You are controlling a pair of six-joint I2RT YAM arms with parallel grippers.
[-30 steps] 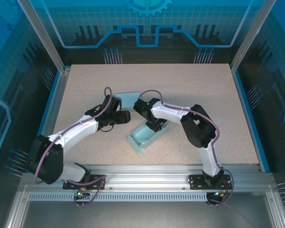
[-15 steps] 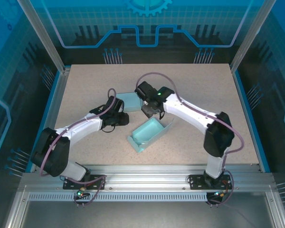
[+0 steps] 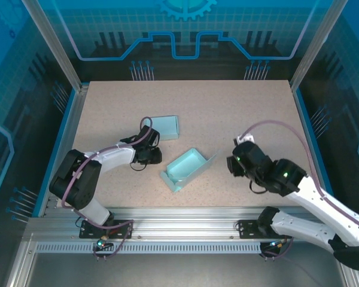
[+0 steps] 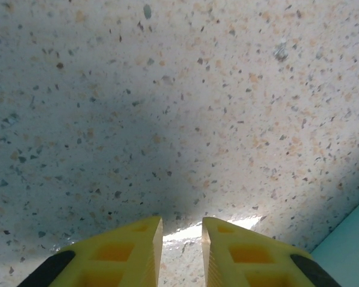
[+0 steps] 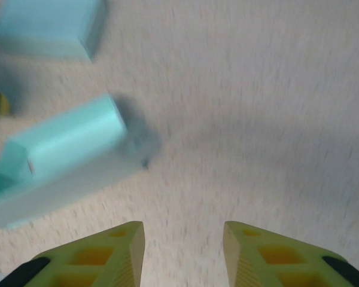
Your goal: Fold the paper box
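- My left gripper (image 4: 181, 230), fingers barely apart and empty, faces the speckled beige tabletop (image 4: 167, 89); a teal sliver (image 4: 356, 251) is cut off bottom-right.
- The light-blue open paper box (image 3: 188, 168) lies mid-table.
- My right gripper (image 5: 182, 233) stands spread, empty; its view blurs the box.

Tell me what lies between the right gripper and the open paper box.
Only bare speckled table. In the blurred right wrist view, the stretch from the right gripper to the paper box is bare, and the top view agrees.
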